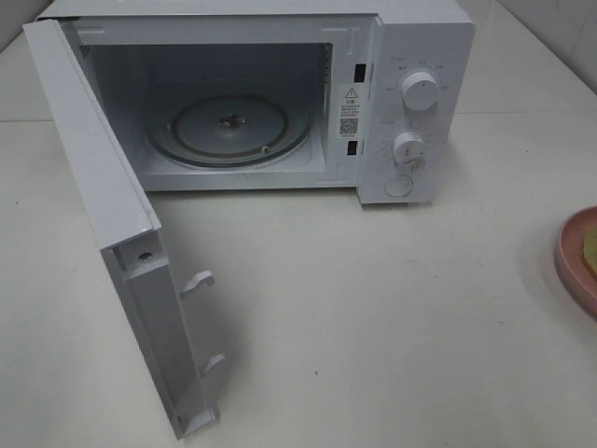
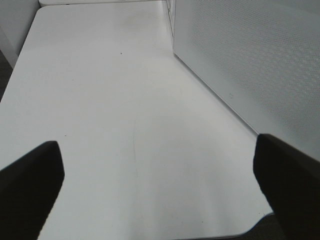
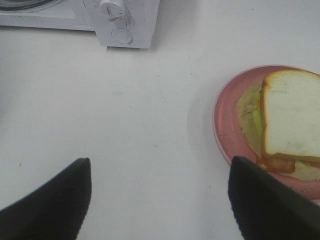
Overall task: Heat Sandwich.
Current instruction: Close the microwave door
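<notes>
The sandwich (image 3: 289,119), pale bread with a tan crust and green-yellow filling, lies on a pink plate (image 3: 227,125). In the high view only a sliver of that plate (image 1: 571,261) and of the sandwich (image 1: 590,245) shows at the right edge. My right gripper (image 3: 160,200) hangs open over the bare table, to the microwave side of the plate, touching nothing. A white microwave (image 1: 410,103) stands at the back with its door (image 1: 103,205) swung wide open and its glass turntable (image 1: 229,131) bare. My left gripper (image 2: 157,187) is open over the table beside the open door (image 2: 250,60).
The microwave's two dials (image 1: 418,91) and round button (image 1: 398,186) face the front. The open door juts toward the table's front left, with two latch hooks (image 1: 198,282) sticking out. The table's edge (image 2: 220,235) runs close below the left gripper.
</notes>
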Available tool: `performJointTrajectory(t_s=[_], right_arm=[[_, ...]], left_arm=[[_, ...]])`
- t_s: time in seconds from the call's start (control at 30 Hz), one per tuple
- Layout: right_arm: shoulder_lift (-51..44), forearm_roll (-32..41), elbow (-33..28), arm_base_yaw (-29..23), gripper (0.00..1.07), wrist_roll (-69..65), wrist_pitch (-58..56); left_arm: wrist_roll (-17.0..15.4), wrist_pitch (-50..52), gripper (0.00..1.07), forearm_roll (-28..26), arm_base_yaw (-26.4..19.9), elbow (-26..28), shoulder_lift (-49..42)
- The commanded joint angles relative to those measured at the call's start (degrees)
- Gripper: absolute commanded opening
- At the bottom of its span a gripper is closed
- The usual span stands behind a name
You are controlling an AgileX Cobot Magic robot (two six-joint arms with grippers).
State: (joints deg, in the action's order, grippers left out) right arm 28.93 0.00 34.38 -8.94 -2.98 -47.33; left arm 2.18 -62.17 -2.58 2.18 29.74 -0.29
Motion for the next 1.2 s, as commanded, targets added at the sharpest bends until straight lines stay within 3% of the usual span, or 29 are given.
performJointTrajectory(t_s=[0.03, 0.33, 0.67, 1.2], right_arm=[[-5.67, -0.4, -2.01, 0.34, 0.74, 0.74, -1.95], [-17.53, -1.49, -4.76, 0.46, 0.74, -0.57, -7.91], [-30.88, -1.26, -5.96, 4.07, 0.74, -0.74, -9.74], [-30.77, -1.09, -5.96, 4.3, 0.74, -0.52, -9.74]], left_arm=[[-0.11, 0.74, 0.98, -0.11, -0.29, -0.11, -0.69], [-0.11, 0.74, 0.98, -0.11, -0.29, -0.11, -0.69], [-0.17, 0.74, 0.98, -0.11, -0.29, -0.11, -0.63], [-0.17, 0.74, 0.98, -0.11, -0.29, -0.11, -0.29]])
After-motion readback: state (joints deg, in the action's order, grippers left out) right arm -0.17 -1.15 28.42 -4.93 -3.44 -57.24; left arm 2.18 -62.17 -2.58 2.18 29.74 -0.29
